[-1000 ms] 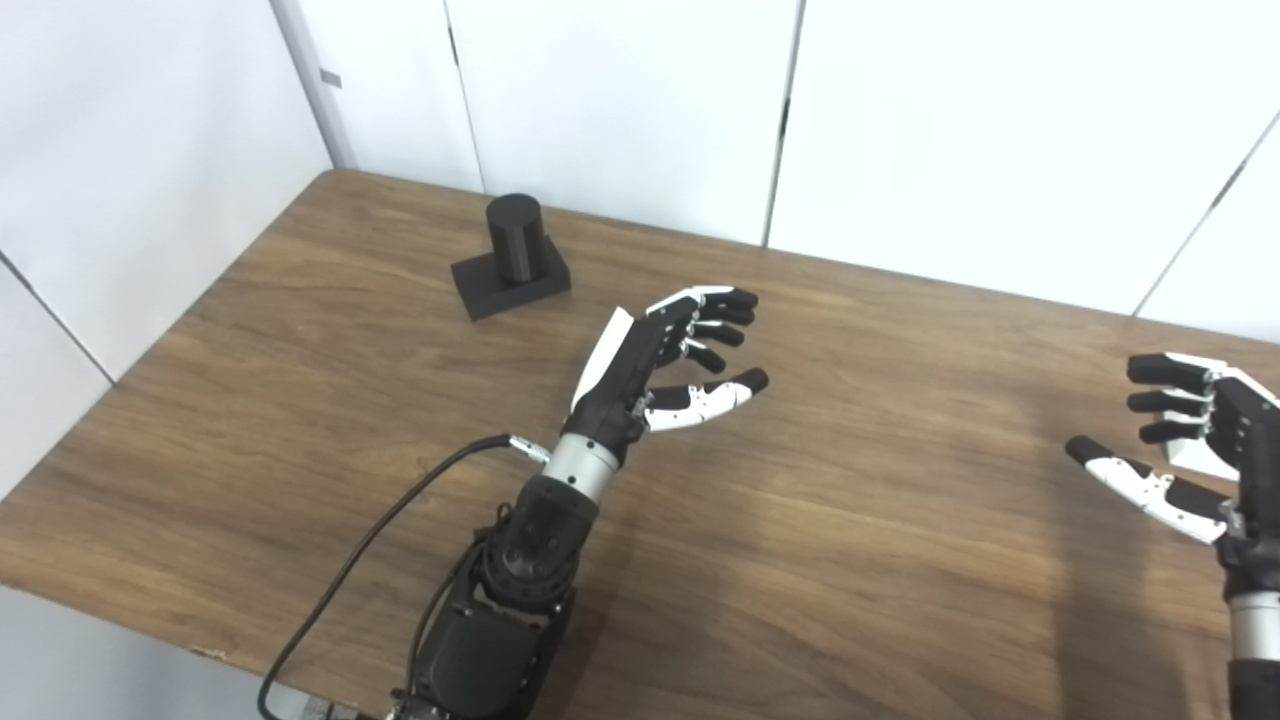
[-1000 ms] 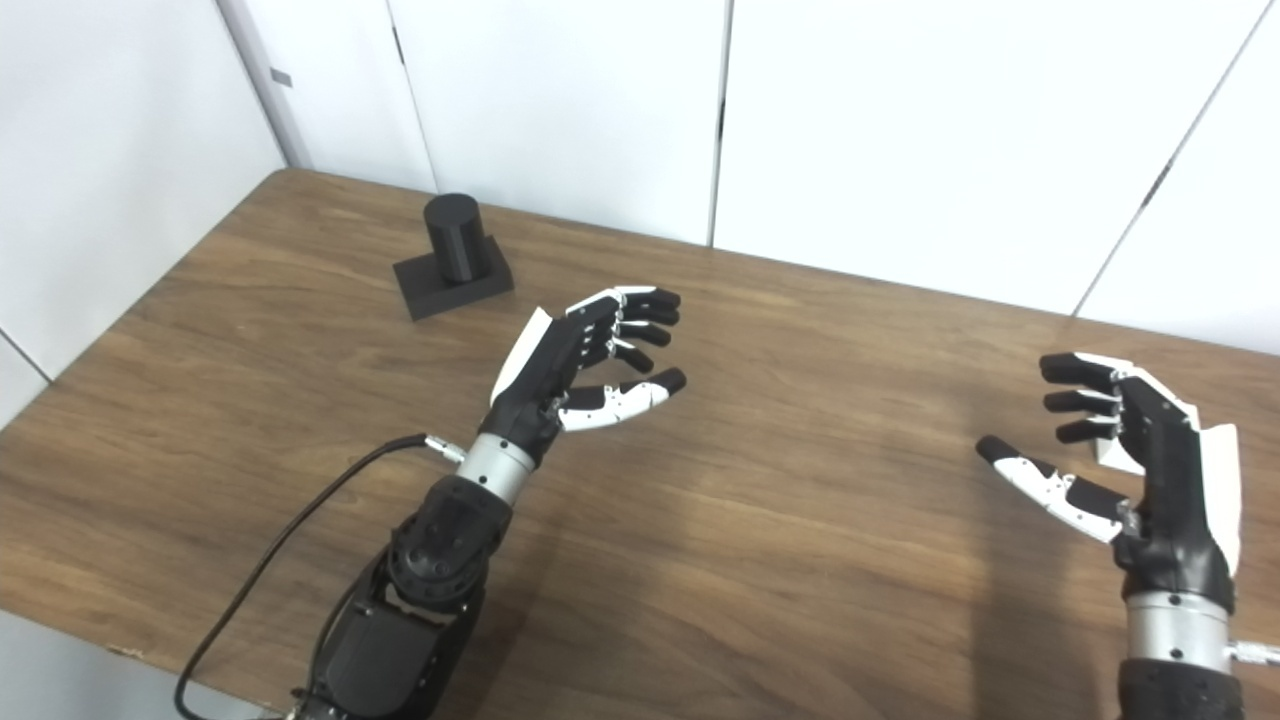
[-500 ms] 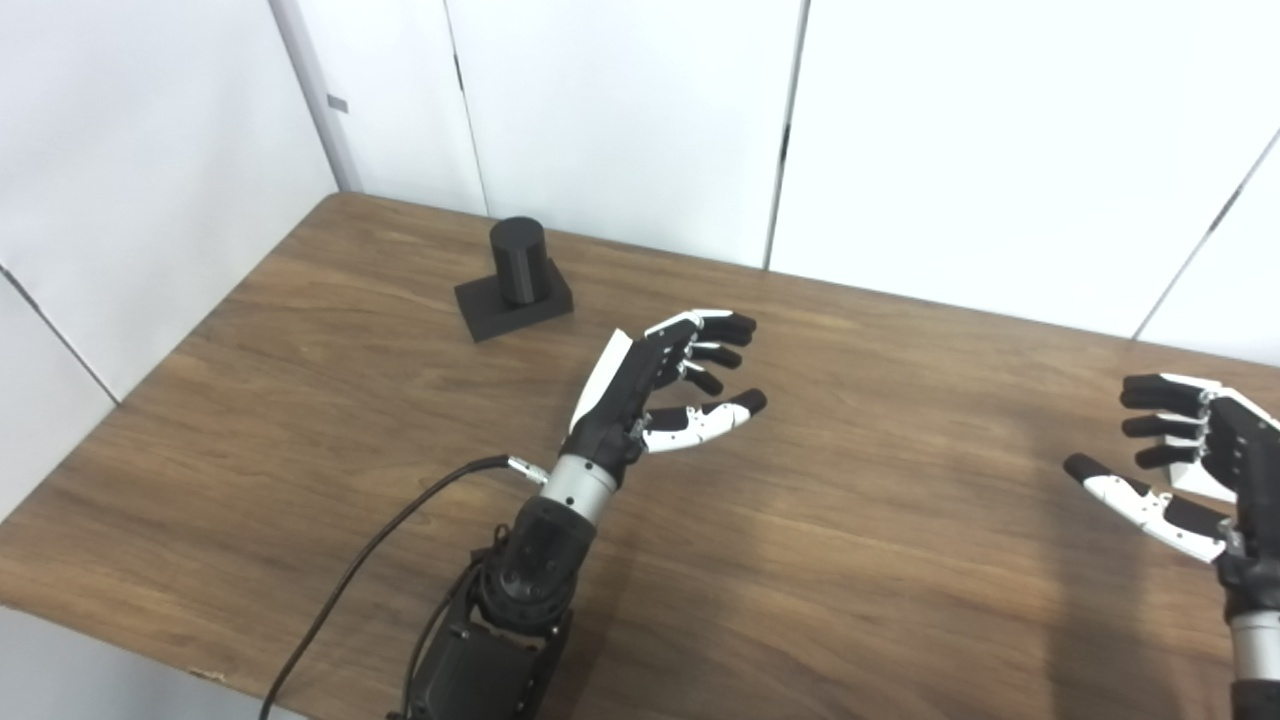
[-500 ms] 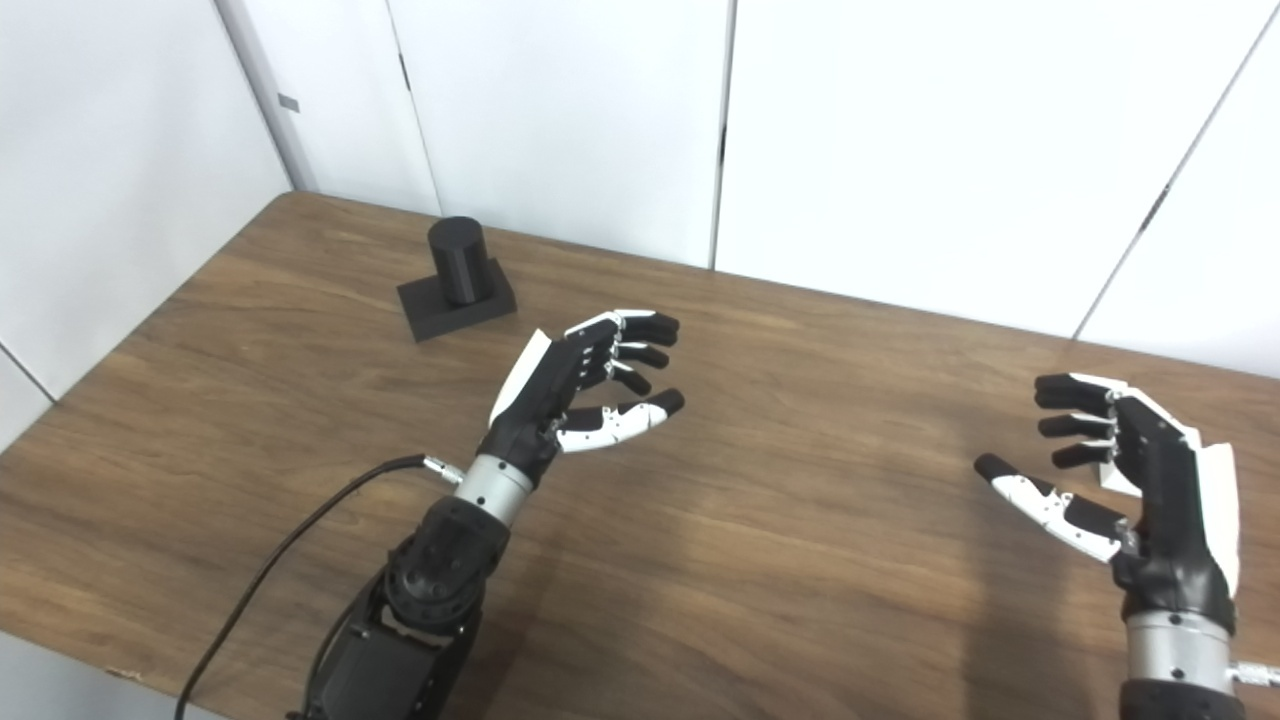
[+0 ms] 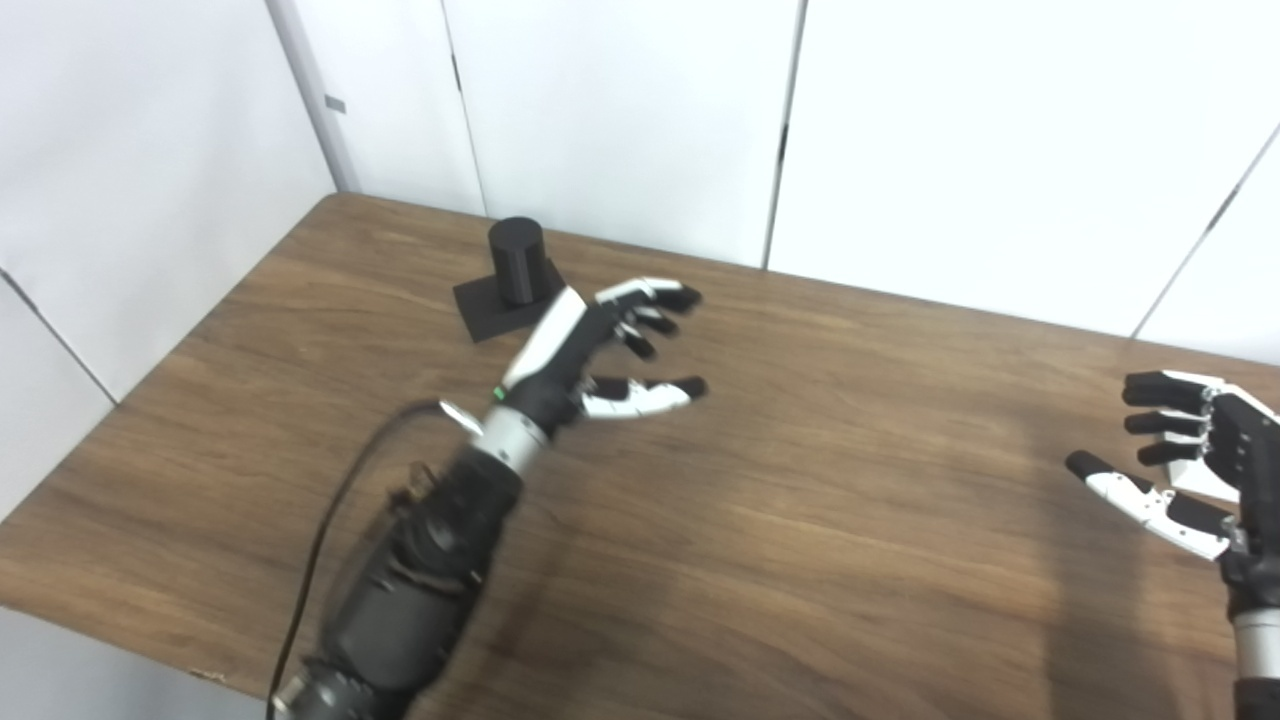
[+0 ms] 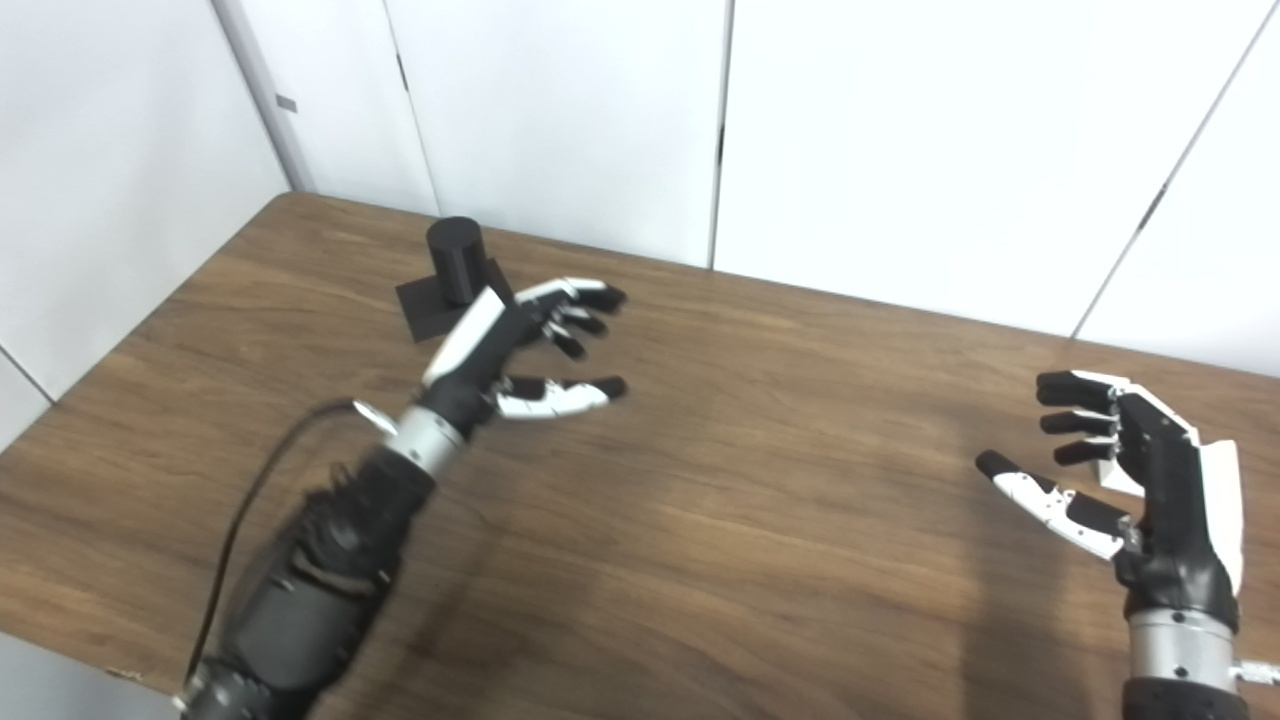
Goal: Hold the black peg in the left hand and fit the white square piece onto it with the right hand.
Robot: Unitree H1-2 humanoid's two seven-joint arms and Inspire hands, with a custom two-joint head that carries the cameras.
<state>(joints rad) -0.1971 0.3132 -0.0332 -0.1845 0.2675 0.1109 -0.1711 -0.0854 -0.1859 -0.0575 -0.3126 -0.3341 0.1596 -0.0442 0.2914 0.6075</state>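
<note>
— On the worktop (image 5: 300,400), what's near your peg (image 5: 516,262)?
— It stands upright on its square base at the far left; your left hand (image 5: 590,345), fingers spread and empty, has moved up beside it.
— And the right hand (image 6: 1130,470)?
— Open, partly hiding the white piece (image 6: 1118,475).

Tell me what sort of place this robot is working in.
Probably a lab or test cell rather than a home. A bare wooden table stands in a corner of plain white wall panels, and it carries only test pieces: a black peg on its square base and a white piece, mostly hidden behind the right hand.
</note>
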